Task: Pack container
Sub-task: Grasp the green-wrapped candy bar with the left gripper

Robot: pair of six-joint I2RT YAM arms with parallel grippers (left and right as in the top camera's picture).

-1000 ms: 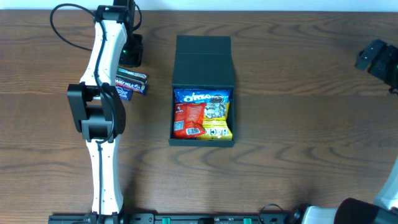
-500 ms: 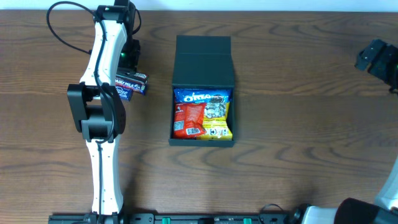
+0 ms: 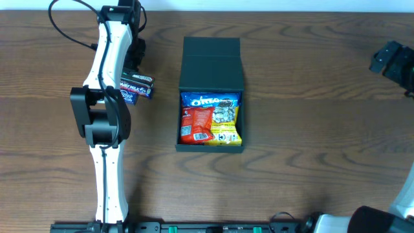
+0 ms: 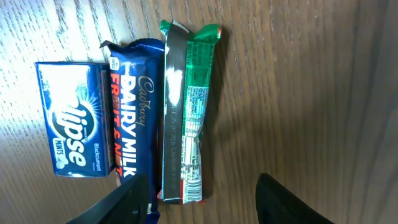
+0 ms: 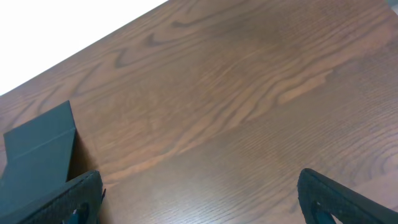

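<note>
White left arm with black joint housings, a looping black cable, black gripper fingers

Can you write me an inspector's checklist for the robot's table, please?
Surface: brown wooden table, no spills seen.
Job's things: container open, flap lid folded back; Oreo packet, red packet and yellow packet inside. Eclipse mints pack, Dairy Milk bar and green bar lie side by side on the table.
Clutter: nothing seen.
End effectors: left end effector open above the green bar's end; right end effector open, holding nothing.
Cables: black cable loops beside the left arm.
Surroundings: white strip beyond the far edge; equipment rail along the near edge.
</note>
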